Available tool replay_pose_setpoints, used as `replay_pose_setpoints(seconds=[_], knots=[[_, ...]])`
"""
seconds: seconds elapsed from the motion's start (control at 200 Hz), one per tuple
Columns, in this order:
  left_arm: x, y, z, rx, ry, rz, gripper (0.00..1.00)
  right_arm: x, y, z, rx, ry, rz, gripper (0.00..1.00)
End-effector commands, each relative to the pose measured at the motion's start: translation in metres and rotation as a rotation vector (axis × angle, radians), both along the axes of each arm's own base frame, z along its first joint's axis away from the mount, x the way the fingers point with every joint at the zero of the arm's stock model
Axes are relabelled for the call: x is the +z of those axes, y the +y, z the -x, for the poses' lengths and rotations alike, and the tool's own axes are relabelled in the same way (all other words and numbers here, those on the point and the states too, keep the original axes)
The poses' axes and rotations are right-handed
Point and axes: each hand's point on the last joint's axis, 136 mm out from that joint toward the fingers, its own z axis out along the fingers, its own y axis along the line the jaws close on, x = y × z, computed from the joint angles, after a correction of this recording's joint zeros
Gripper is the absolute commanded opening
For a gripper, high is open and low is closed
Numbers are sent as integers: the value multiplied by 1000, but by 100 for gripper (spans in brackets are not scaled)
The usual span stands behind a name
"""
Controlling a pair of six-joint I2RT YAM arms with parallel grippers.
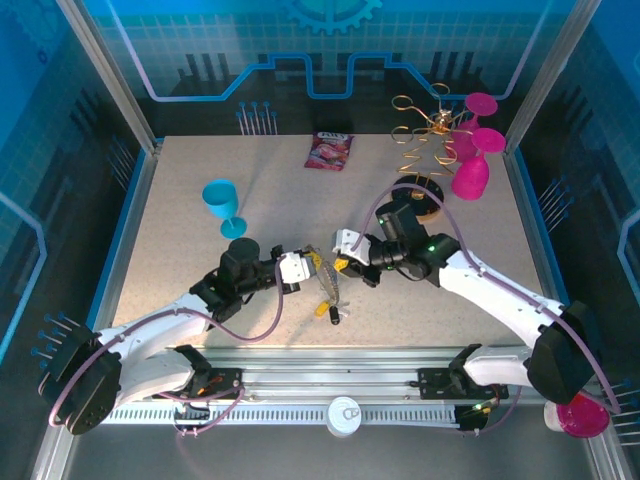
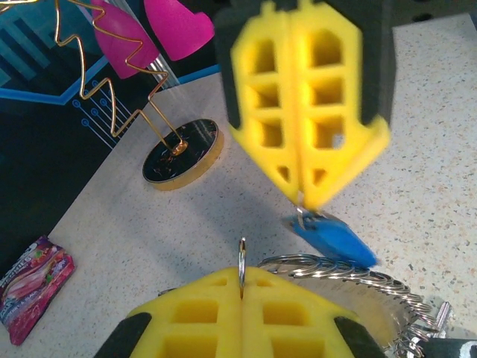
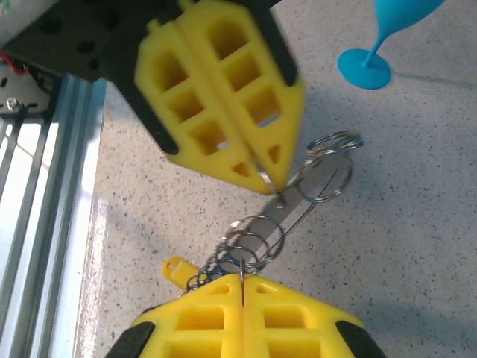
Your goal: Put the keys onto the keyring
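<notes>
The keyring [image 1: 328,285] hangs in the air over mid-table between my two grippers and looks like a string of silvery wire loops [image 2: 350,272] [image 3: 257,235]. My left gripper [image 2: 241,282] [image 1: 305,267] is shut on a thin metal loop of it; from the right wrist its tips [image 3: 270,185] pinch beside a wider loop [image 3: 328,160]. Facing it, my right gripper [image 3: 242,282] [image 2: 305,198] [image 1: 343,258] is shut on a small ring, from which a blue key [image 2: 332,240] hangs. A yellow key [image 3: 175,268] [image 1: 325,311] hangs in the air at the chain's near end.
A gold wire rack [image 1: 425,130] on a round black base [image 2: 181,151] stands back right beside two pink goblets [image 1: 470,170]. A blue goblet [image 1: 222,200] stands left of centre. A pink snack packet [image 1: 330,150] lies at the back. The table's front rail [image 3: 45,186] is close.
</notes>
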Motion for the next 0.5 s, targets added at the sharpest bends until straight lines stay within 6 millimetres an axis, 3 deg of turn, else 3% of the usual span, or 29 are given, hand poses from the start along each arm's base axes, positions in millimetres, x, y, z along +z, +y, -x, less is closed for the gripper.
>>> replay_pose_setpoints(seconds=[0.0,0.22,0.495], knots=[[10,-5,7,-56,-75,12,0,17,7,6,42,68,-78,0],[8,-8,9,-69,-111,-15,0,17,14,8,101,125,-80,0],[6,-8,12,-81,-123,-29,0,14,14,-4,75,138,-63,0]])
